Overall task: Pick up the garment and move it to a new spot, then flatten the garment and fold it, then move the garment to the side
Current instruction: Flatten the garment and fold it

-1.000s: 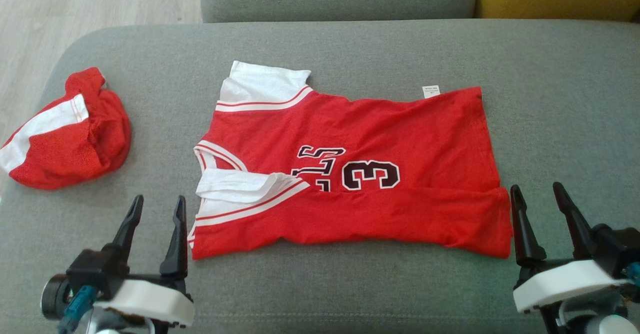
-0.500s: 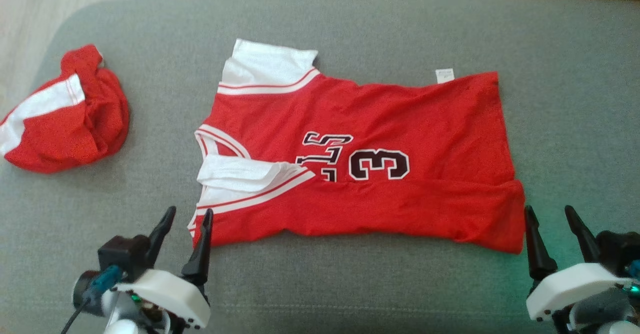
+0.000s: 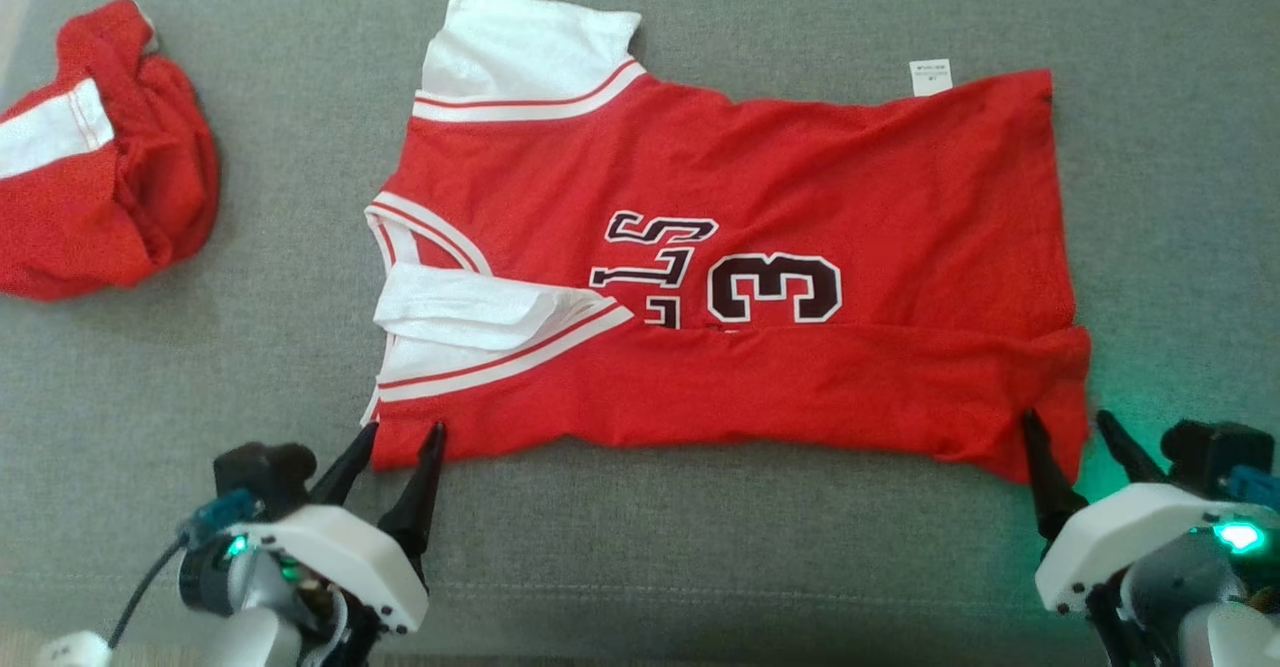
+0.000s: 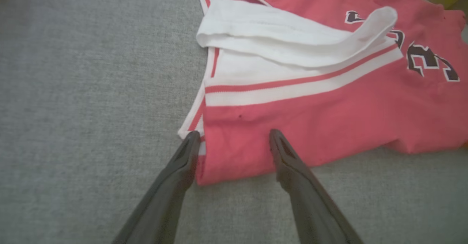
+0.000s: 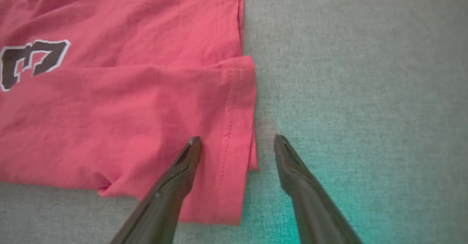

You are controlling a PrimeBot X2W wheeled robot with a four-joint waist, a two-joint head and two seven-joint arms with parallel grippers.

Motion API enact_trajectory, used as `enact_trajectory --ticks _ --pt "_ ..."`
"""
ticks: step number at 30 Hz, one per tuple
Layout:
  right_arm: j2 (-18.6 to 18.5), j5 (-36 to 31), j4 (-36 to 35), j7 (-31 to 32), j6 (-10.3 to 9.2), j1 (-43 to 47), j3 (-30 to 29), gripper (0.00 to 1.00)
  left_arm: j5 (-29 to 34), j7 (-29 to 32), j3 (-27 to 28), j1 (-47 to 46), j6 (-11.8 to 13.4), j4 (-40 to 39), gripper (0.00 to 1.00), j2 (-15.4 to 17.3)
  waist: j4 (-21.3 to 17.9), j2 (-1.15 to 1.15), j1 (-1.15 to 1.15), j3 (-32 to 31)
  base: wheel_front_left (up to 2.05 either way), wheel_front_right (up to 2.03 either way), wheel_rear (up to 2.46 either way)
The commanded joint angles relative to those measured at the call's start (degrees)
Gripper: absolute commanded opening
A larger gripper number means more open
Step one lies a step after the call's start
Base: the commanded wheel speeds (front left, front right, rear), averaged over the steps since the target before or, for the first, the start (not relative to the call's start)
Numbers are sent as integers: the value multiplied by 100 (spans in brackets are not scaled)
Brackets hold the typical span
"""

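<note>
Garment (image 3: 720, 267): red jersey, near edge folded.

Grey upholstered cushion (image 3: 700, 567), faint green glow (image 3: 1105, 477) at its right edge

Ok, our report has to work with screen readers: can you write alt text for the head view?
A red and white jersey numbered 3 lies spread sideways on a grey cushion, its near edge folded over. The left gripper and right gripper, jaws open, sit at its two near corners; another red and white garment lies bunched at upper left.
</note>
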Motion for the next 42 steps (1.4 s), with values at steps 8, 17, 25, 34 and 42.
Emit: enact_trajectory --ticks 8,17,25,34,42 --pt "-50 299 -158 466 -4 -283 270 0 -164 243 163 -284 -25 105 0 62 -13 0 0 165 0 0 0" --pt "-50 381 -365 373 -4 -239 120 0 -102 77 165 -269 21 -37 0 141 4 0 0 21 0 0 0" --pt "-50 560 -574 450 -4 177 12 0 -130 35 279 117 210 -461 0 287 -4 0 0 -282 0 0 0" --pt "-50 731 -636 558 -4 566 -12 0 -185 252 326 598 440 -947 0 432 -46 0 0 -528 0 0 0" --pt "-50 739 -740 199 -4 507 144 100 -188 304 301 696 549 -1101 100 425 -88 0 0 -692 0 0 0"
